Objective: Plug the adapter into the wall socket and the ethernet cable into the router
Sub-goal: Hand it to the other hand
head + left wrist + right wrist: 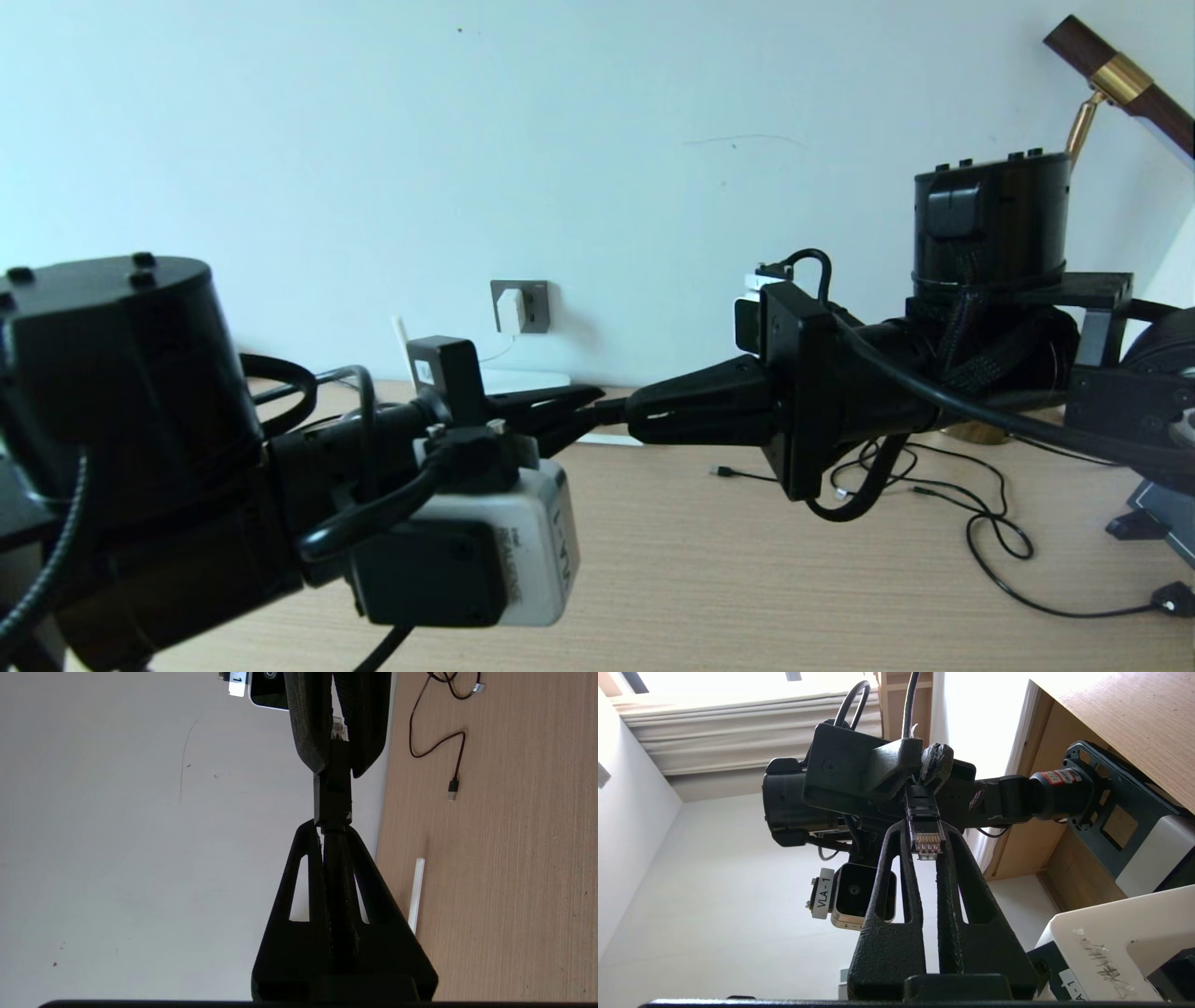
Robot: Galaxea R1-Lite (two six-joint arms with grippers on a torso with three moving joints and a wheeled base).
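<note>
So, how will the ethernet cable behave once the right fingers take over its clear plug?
The ethernet cable is probably floppy: only the short stretch between the left gripper and right gripper looks straight. Its clear plug seems rigid but small, so it may twist between the fingers. It is likely light.

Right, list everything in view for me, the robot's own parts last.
wall socket: one, dark grey, on the wall behind the table.
adapter: one, white, plugged into the wall socket.
router: one, white, on the table below the socket, partly hidden.
ethernet cable: one, black with a clear plug, held in the air between both grippers.
thin cables: several, black, loose on the table's right side.
table: one, light wood.
left gripper: black, jaws shut on the ethernet cable.
right gripper: black, jaws shut on the cable's plug end.
</note>
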